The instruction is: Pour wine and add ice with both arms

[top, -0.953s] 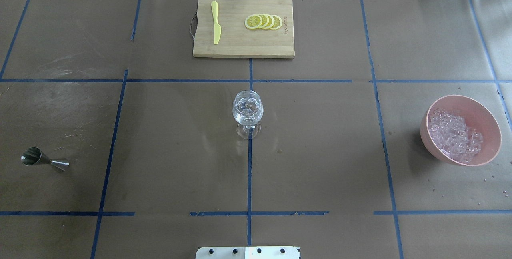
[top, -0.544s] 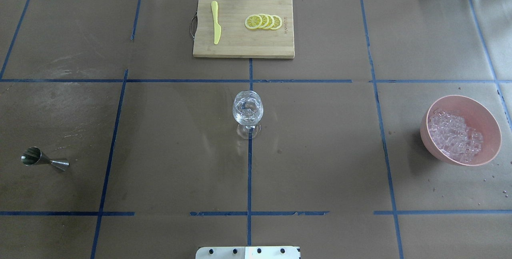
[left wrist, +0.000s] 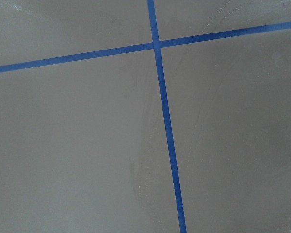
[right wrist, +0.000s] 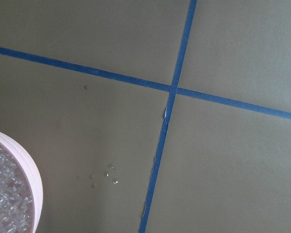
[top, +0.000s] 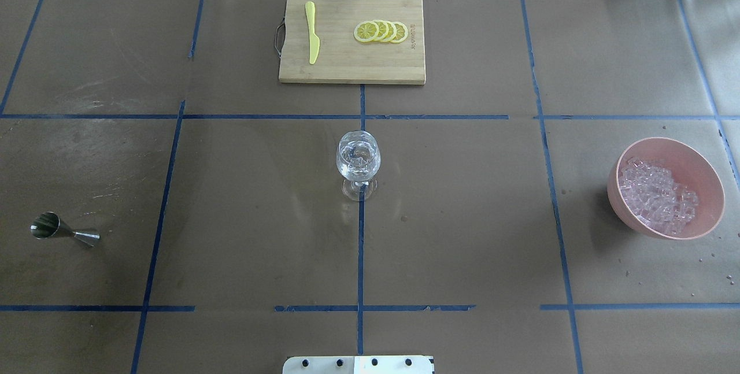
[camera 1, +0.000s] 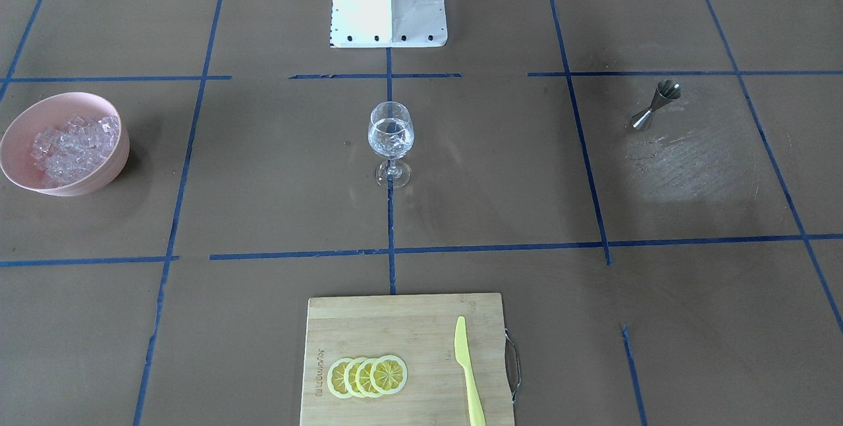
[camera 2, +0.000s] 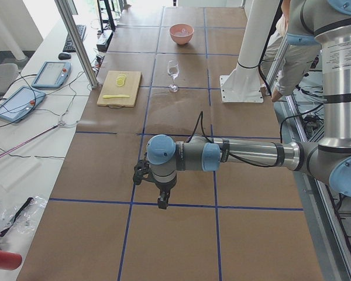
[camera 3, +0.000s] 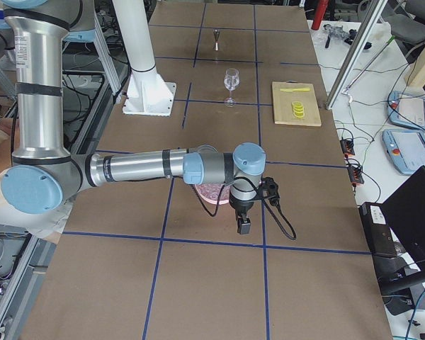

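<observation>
I see ice (top: 359, 155) in the glass (top: 358, 175); whether the left end effector (camera 2: 162, 203) or right end effector (camera 3: 244, 227) is spread, I cannot tell.

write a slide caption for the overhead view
Glass at centre, jigger left, bowl of ice right, cutting board far side

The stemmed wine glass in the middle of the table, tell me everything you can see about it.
The clear stemmed wine glass stands upright at the table's centre, its round foot resting on a blue tape line over the brown paper cover. A short stem carries a rounded bowl, roughly half full of small clear ice cubes in what looks like colourless liquid. Nothing else touches it.
</observation>
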Robot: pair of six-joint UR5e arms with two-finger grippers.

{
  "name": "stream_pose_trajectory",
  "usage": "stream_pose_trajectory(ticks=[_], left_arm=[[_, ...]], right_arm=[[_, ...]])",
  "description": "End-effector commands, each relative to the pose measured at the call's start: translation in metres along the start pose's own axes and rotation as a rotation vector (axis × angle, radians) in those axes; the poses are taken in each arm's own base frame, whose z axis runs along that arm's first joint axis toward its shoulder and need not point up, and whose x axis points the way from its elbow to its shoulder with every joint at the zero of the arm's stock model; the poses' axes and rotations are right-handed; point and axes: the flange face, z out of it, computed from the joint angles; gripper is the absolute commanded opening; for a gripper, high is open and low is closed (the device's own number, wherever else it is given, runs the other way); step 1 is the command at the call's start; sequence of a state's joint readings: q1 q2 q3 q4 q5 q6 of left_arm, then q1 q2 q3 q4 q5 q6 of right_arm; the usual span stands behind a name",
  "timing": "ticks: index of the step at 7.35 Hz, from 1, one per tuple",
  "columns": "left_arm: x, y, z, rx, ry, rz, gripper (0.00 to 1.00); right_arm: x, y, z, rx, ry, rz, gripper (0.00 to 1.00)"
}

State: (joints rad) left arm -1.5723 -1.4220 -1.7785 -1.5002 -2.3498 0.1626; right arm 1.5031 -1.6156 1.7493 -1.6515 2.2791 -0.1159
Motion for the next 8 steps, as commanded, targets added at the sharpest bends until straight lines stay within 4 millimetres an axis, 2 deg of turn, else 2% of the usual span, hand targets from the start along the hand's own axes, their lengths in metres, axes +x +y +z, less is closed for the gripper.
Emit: stream_pose_trajectory(ticks=[1, 4, 5, 6, 7, 8], left_arm=[[0.0, 0.001, 0.0, 0.0, 0.0, 0.0, 1.0], [0.0, -0.003, -0.001, 0.027, -0.004, 0.025, 1.0], [0.005, -0.005, -0.006, 0.045, -0.004, 0.043, 1.0], [0.005, -0.006, -0.006, 0.047, -0.007, 0.047, 1.0], [0.01, -0.02, -0.013, 0.063, -0.012, 0.062, 1.0], [0.012, -0.024, -0.015, 0.069, -0.011, 0.069, 1.0]], right_arm=[[-0.002, 0.0, 0.002, -0.002, -0.027, 0.007, 1.0], [-0.007, 0.0, 0.002, 0.004, -0.079, 0.009, 1.0], [-0.012, 0.0, -0.004, 0.016, -0.079, 0.001, 1.0], [-0.013, 0.0, 0.0, 0.008, -0.082, 0.021, 1.0], [-0.013, -0.004, -0.002, 0.011, -0.074, 0.024, 1.0], [-0.013, -0.006, -0.002, 0.012, -0.071, 0.022, 1.0]])
